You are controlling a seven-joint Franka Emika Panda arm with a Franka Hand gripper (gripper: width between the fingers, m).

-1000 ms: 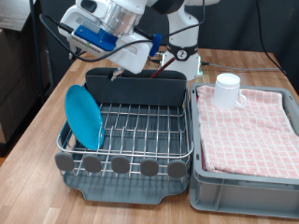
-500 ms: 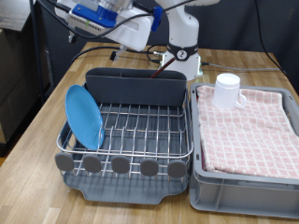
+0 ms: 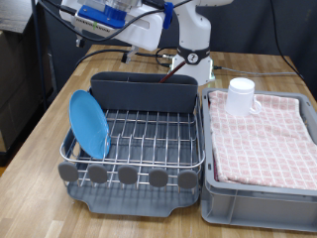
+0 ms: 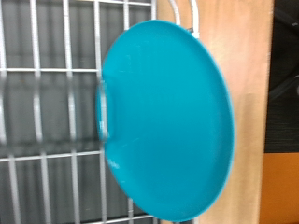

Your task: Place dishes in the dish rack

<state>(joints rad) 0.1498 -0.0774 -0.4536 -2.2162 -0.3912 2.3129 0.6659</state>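
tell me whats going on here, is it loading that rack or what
A Franka arm is rising empty above a dish rack. The light-blue plate stands on edge in the wires at the exterior view's left. The white mug sits on the pink checked cloth in the grey crate at the right. The arm is raised at the exterior view's top; its fingers are open, and the wrist view looks at the plate.

A wooden table (image 3: pixel 40 139) with a warm brown top carries everything. The dish rack (image 3: pixel 139 149) sits on it toward the exterior view's left on its grey drip tray (image 3: pixel 139 206), and just beside it on the right stands a grey crate (image 3: pixel 260 193) (lined with pink checked cloth (image 3: pixel 267 139)). Behind both, the robot's white base (image 3: pixel 198 61) rests on the same top.
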